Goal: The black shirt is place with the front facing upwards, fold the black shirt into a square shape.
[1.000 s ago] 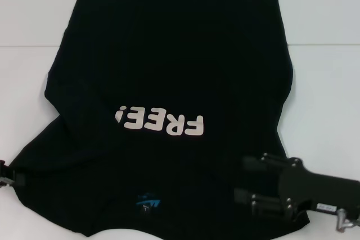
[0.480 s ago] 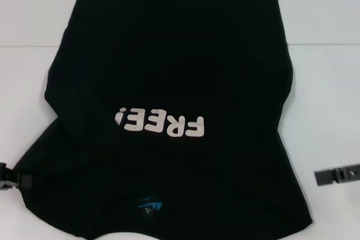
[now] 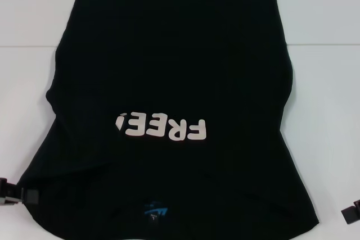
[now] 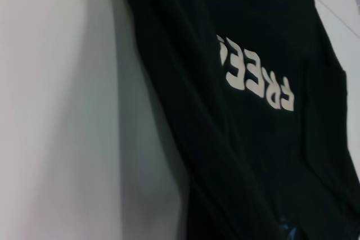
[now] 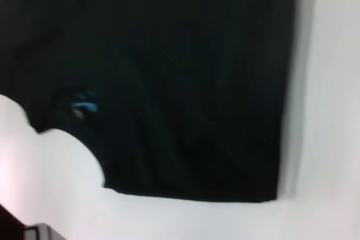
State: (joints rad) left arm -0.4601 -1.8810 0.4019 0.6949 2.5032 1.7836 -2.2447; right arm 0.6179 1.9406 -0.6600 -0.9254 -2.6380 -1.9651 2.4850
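Note:
The black shirt [image 3: 174, 71] lies front up on the white table [image 3: 329, 99], collar toward me. Its white "FREE!" letters [image 3: 163, 127] read upside down, and the small blue logo [image 3: 154, 212] sits near the collar. My left gripper [image 3: 17, 194] is at the shirt's near left corner, against the sleeve edge. Only a tip of my right gripper [image 3: 351, 213] shows, on bare table right of the shirt and apart from it. The shirt also shows in the left wrist view [image 4: 253, 26] and the right wrist view [image 5: 185, 82].
Bare white table surrounds the shirt on the left, right and far sides. A thin seam line [image 3: 320, 45] crosses the table at the back. The right wrist view shows bare white table beyond the shirt's collar end.
My right gripper has drawn back from over the shirt's near right part to the far right, nearly out of view. The shirt's near right side now lies flat. The left gripper has risen slightly.

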